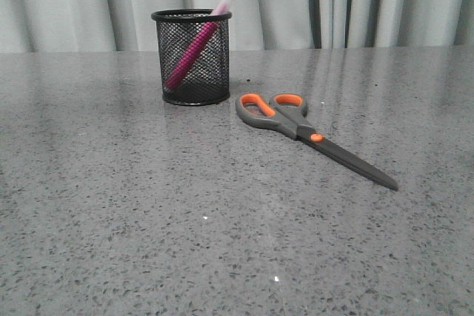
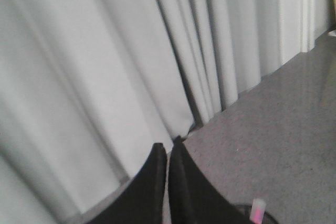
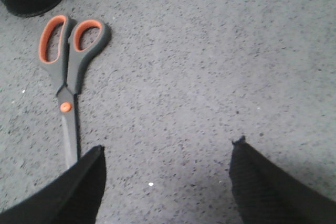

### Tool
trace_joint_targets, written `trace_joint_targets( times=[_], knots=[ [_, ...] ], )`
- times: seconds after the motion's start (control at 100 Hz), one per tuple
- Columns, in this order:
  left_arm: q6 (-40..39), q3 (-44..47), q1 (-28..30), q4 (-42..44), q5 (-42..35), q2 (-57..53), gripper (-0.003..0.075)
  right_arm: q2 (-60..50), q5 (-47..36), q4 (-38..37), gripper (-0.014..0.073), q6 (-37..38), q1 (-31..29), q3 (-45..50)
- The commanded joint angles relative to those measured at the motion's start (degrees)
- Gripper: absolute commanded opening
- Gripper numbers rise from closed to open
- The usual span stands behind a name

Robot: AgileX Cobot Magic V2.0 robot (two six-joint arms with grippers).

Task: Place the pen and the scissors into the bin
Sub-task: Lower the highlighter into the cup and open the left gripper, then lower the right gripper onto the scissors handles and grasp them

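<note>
Pen point(image 1: 191, 52) leans inside bin point(image 1: 192, 57), scissors point(image 1: 307, 133) flat on table point(image 1: 148, 212) at bin's 4 o'clock, left gripper point(image 2: 167, 153) pinched empty, right gripper point(image 3: 165, 153) wide.

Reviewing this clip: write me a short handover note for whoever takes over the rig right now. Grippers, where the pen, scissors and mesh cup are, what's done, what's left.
Left gripper: shut, empty, raised and facing the pale curtain.
Right gripper: open, empty, above the speckled grey table, one finger near the blade tip.
Slim magenta-pink pen: already leaning inside the black wire-mesh cylindrical cup, whitish cap poking past the rim.
Grey scissors with orange-lined handle loops: closed, flat on the table to the robot's right of the cup, handles toward it, not touching.
Done: pen. Left: grasp the scissors and drop them in the cup.
</note>
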Motion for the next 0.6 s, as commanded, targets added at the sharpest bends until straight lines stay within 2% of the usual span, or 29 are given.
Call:
trace_joint_targets(
  times=[0.0, 0.27, 0.44, 0.59],
  knots=[
    [-2.04, 5.97, 3.0, -1.66, -2.47, -5.94, -0.002, 0.2, -1.64, 0.83, 0.0452, -2.29, 1.62, -2.38],
    [-1.91, 29.47, 12.36, -6.46, -3.51, -20.48, -0.0019, 9.05, 3.54, 0.83, 0.0452, -5.53, 10.51, -10.35],
    [-1.91, 36.96, 14.88, -6.58, -6.01, -26.96, -0.0019, 18.72, 7.73, 0.21, 0.0452, -5.53, 13.62, -17.95],
    [-1.91, 38.71, 14.88, -6.58, -6.94, -30.16, -0.002, 27.35, 11.99, 0.21, 0.0452, -4.94, 14.69, -25.11]
  ],
)
